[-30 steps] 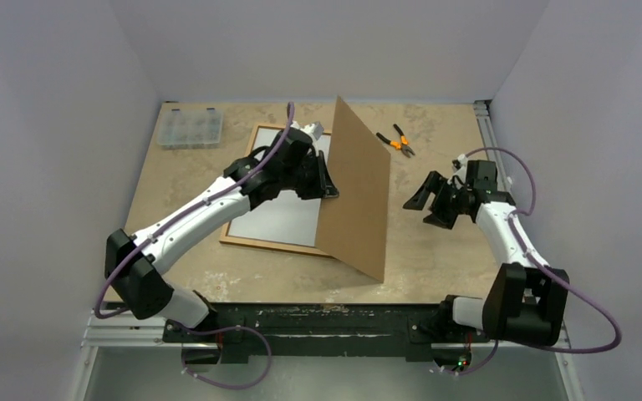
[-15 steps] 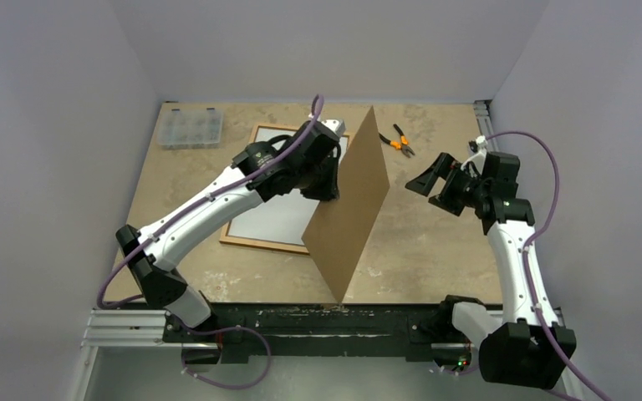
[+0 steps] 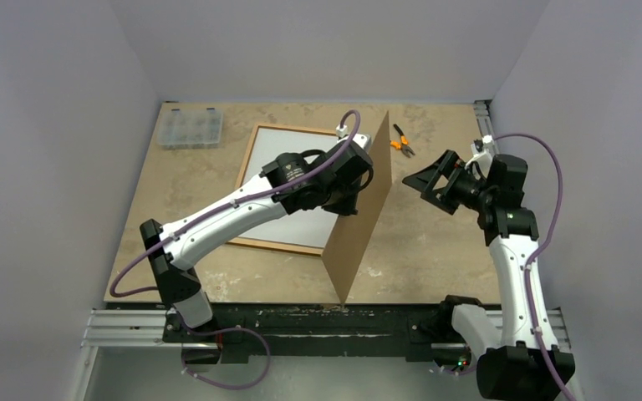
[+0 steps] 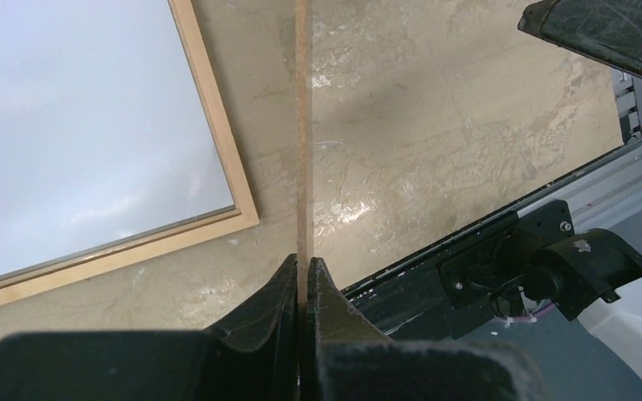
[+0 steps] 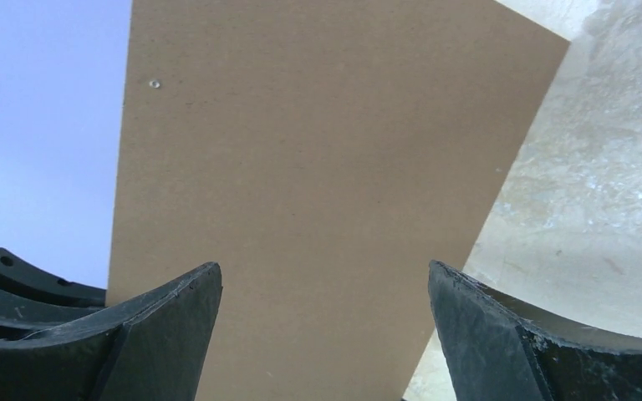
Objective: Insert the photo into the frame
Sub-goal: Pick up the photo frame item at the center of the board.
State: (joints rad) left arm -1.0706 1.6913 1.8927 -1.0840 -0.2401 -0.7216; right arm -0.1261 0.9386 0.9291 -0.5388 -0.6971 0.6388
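Observation:
The frame [image 3: 240, 182] of light wood lies flat on the table, left of centre. A plain white sheet [image 3: 276, 144] fills it, which looks like the photo lying white back up; no picture side shows. My left gripper [image 3: 359, 185] is shut on a brown hardboard backing panel [image 3: 358, 238], which stands on edge just right of the frame. The left wrist view shows the panel's thin edge [image 4: 303, 125] pinched at my left gripper [image 4: 303, 269], with the frame [image 4: 217, 167] beside it. My right gripper [image 3: 422, 180] hangs open, facing the panel's brown face [image 5: 326, 167], apart from it.
A clear plastic parts box [image 3: 190, 128] sits at the back left. Orange-handled pliers [image 3: 397, 142] lie behind the panel. A metal rail [image 3: 301, 322] runs along the near table edge, and grey walls close in on three sides.
My left arm has turned the panel a little. My right arm has risen, and its open gripper has turned toward the panel.

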